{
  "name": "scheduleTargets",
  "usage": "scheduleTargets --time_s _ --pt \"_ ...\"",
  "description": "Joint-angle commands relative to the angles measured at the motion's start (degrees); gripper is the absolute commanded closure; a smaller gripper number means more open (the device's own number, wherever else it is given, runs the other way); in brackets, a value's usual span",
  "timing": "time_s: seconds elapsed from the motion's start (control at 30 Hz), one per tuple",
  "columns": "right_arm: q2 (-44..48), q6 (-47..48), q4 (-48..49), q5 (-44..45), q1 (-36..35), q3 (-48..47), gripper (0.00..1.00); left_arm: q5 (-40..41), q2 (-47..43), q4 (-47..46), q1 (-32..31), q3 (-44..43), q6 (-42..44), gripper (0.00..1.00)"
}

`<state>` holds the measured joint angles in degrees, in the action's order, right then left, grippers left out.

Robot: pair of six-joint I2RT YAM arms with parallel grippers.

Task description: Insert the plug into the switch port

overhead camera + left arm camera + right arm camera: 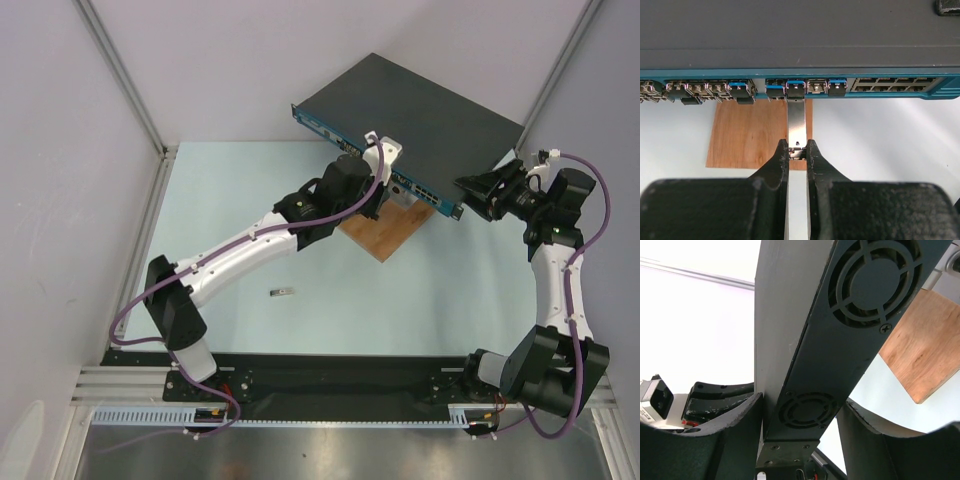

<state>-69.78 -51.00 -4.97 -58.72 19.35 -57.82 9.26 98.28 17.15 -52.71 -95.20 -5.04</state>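
Observation:
The switch (420, 120) is a flat dark grey box, and its blue front face (700, 75) is lined with ports. It is held raised above a wooden board. My left gripper (797, 148) is shut on the rear end of a thin silver plug (796, 120). The plug's front end sits in a blue-tabbed port (796, 88) near the middle of the face. In the top view the left gripper (385, 190) is right at the front face. My right gripper (802, 412) is shut on the switch's right end (805, 340), one finger on each side of it, and it also shows in the top view (480, 190).
A brown wooden board (385, 232) lies under the switch's front edge and also shows in the left wrist view (755, 132). A second small silver plug (284, 292) lies loose on the table in front of the left arm. Frame rails (150, 200) border the table.

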Motion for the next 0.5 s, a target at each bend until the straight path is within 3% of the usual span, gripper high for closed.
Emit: scheduleTargets --time_s 0.0,0.47 --pt "-1.1 2.0 4.4 -0.7 -1.4 0.3 1.00 1.4 -0.1 -4.0 1.8 -2.2 -0.9 1.00" --pt "-1.3 2.0 4.4 -0.7 -1.4 0.1 1.00 -3.5 3.7 0.7 2.3 -6.1 -4.4 1.00"
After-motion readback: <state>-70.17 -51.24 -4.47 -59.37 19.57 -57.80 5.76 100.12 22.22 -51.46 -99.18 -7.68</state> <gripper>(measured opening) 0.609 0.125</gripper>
